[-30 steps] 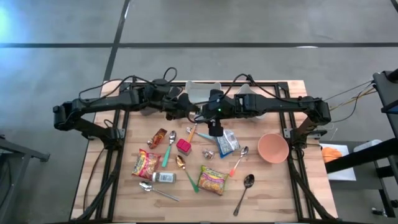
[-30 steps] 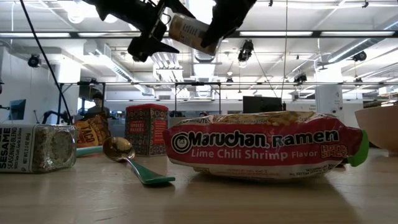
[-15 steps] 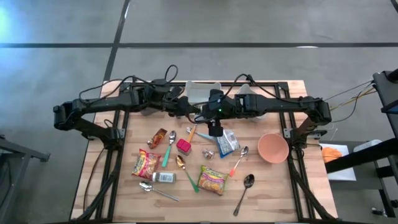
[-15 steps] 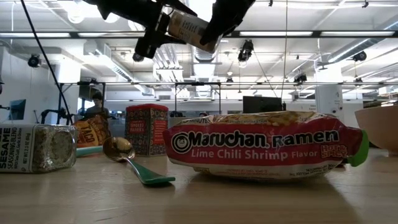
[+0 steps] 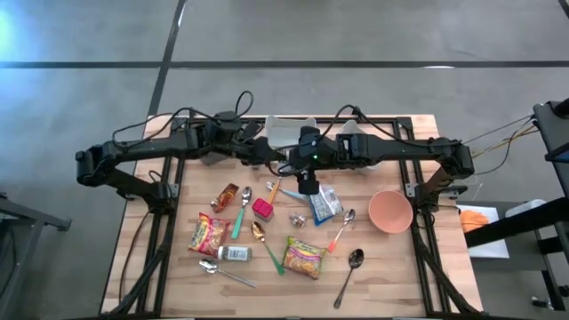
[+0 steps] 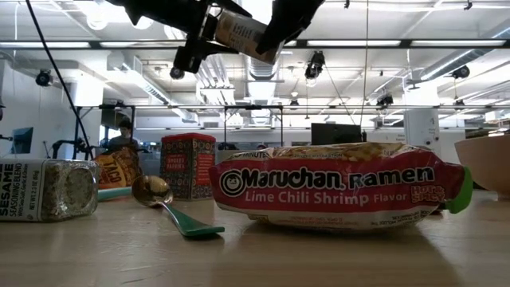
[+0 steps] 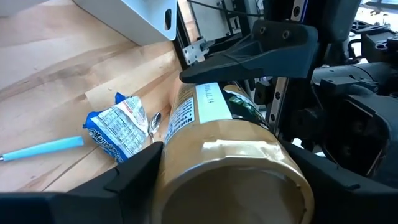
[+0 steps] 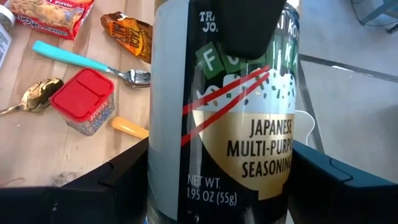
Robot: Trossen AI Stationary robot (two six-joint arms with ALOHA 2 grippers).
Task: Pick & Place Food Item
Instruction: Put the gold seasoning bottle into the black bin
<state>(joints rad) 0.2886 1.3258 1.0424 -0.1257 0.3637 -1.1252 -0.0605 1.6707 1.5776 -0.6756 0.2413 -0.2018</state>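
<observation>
Ramen packet [image 6: 339, 185]: nearest thing in my low view, a crinkled red and white plastic pack lying flat across the middle of the frame; my high view gives only a small bright patch, lower centre.
Spoon [image 6: 163, 203]: lower left of the low view, shiny gold bowl on a green handle, lying on the wooden table [image 6: 255, 259].
Sesame jar [image 6: 44, 190]: left edge of the low view, on its side, clear with speckled contents.
Seasoning jar [image 8: 217, 118]: the task's item, a glass cylinder with a gold lid, held off the table at the top centre of the low view. Only my right wrist view lets me read its label.
Right gripper [image 8: 219, 180]: fingers clamped on the jar's body.
Left gripper [image 7: 233, 177]: fingers closed around the jar's lid end, seen in my left wrist view and my low view.
Pink bowl [image 5: 390, 212]: right of centre in the high view, round and smooth.
</observation>
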